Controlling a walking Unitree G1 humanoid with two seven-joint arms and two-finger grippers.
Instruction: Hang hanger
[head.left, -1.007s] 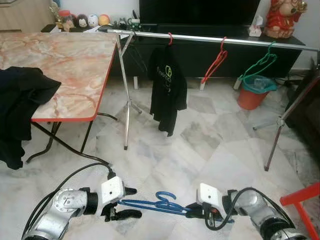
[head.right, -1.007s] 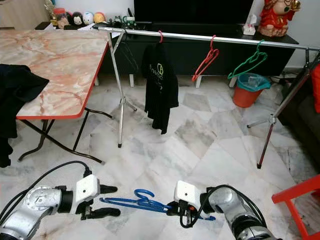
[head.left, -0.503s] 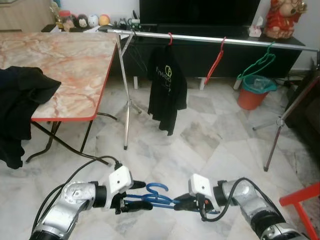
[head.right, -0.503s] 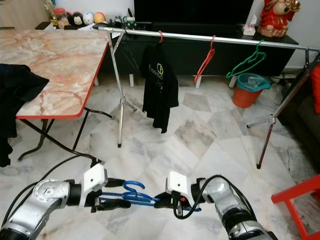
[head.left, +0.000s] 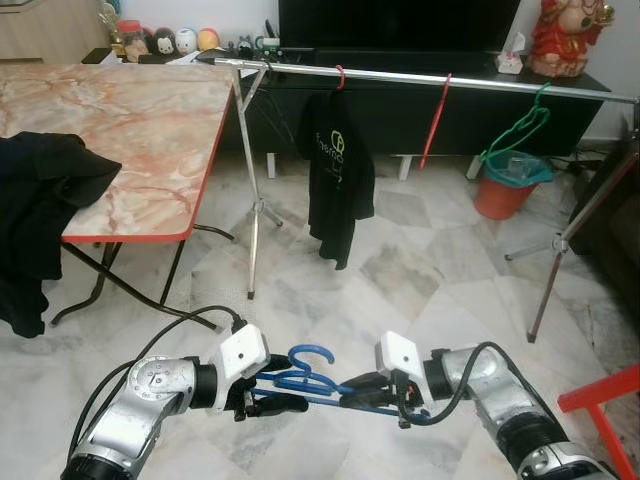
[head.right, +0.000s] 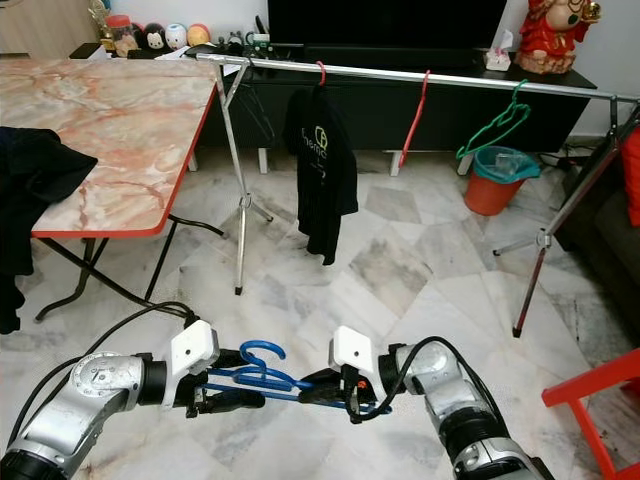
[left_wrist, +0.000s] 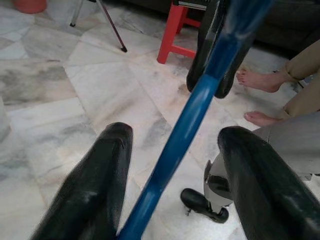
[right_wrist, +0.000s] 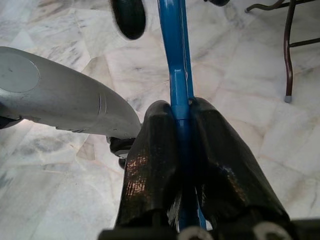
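head stereo: forward-down, shares blue hanger (head.left: 305, 380) | wrist views: close along each tool's fingers

A marble-topped folding table (head.left: 120, 130) stands on pale marble floor (head.left: 420, 270) beside a dark TV cabinet (head.left: 420, 110).

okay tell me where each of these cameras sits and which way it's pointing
Head eyes: on the head, looking forward and down at the blue hanger, clothes rail and table; both arms show.
Left wrist: along the left gripper, open around the hanger bar.
Right wrist: along the right gripper, shut on the hanger.
Shared: the blue hanger, marble floor.
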